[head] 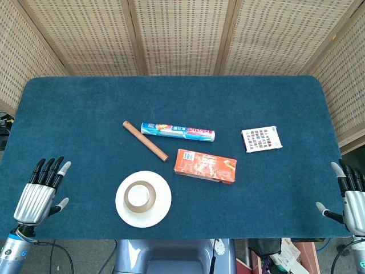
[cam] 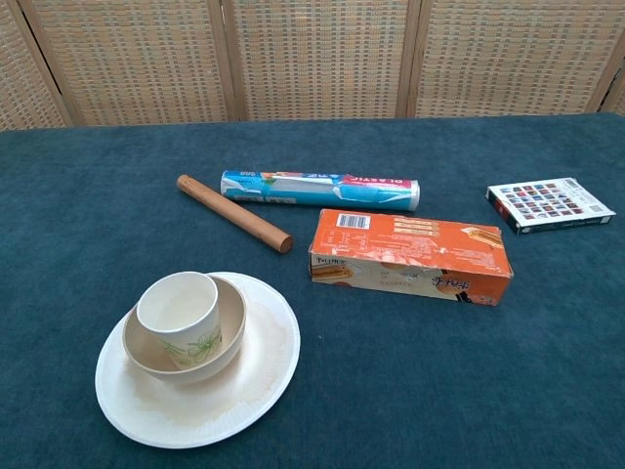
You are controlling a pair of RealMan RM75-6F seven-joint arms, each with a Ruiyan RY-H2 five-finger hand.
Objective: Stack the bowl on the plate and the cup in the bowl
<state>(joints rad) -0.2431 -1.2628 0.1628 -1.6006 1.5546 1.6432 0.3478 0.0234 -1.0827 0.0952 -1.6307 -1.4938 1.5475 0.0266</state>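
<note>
— While you count, what sits on the bench (head: 85,108)?

— One plate (cam: 249,386), one bowl (cam: 228,347) on it, one cup (cam: 181,313) upright in that bowl. Beyond them: one wooden rod (cam: 234,213), one foil roll (cam: 320,190), one orange box (cam: 410,256), one patterned card box (cam: 550,204).

— And the hands?

— Two. Left robot hand (head: 37,194) at the near left edge, fingers spread, holding nothing. Right robot hand (head: 352,200) off the near right corner, likewise spread and empty.

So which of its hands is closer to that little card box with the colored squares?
The right hand, at the table's near right corner, nearer the front edge and well to the right of the card box. The left hand sits at the opposite near corner.
</note>
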